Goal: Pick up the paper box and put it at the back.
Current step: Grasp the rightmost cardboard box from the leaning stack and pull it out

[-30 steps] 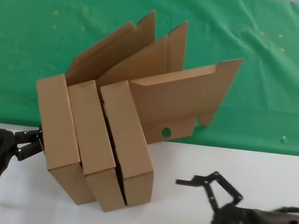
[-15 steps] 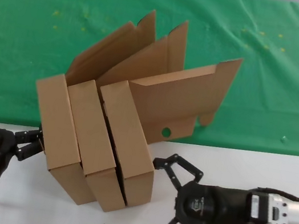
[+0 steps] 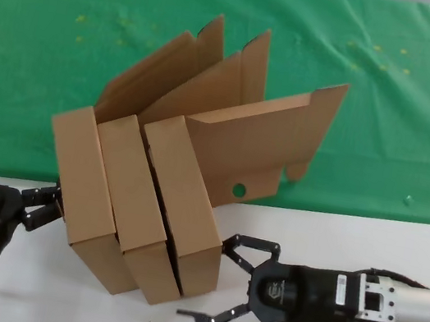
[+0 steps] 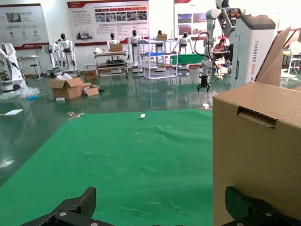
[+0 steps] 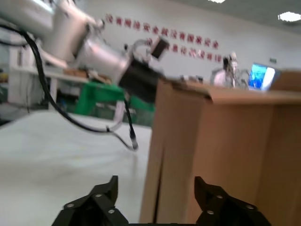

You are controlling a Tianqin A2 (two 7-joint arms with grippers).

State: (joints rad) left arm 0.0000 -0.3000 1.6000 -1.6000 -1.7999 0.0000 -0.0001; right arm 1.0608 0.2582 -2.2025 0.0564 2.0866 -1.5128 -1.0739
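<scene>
The right gripper [image 3: 236, 288], fingers spread beside the paper box [image 3: 189, 211], could topple the 2 neighbouring boxes [image 3: 101, 191] if misaligned.

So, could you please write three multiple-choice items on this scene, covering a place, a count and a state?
1. Where is the right gripper?
A. over the green cloth
B. on the white strip beside the rightmost box's near end
C. behind the lids

2. How many brown cardboard boxes stand together?
A. two
B. three
C. five

3. The right gripper's fingers are:
A. spread open
B. shut on a box
C. hidden

Answers: 1 B, it lies low at the paper box; 2 B, three lids fan up; 3 A, its fingers splay, holding nothing.
</scene>
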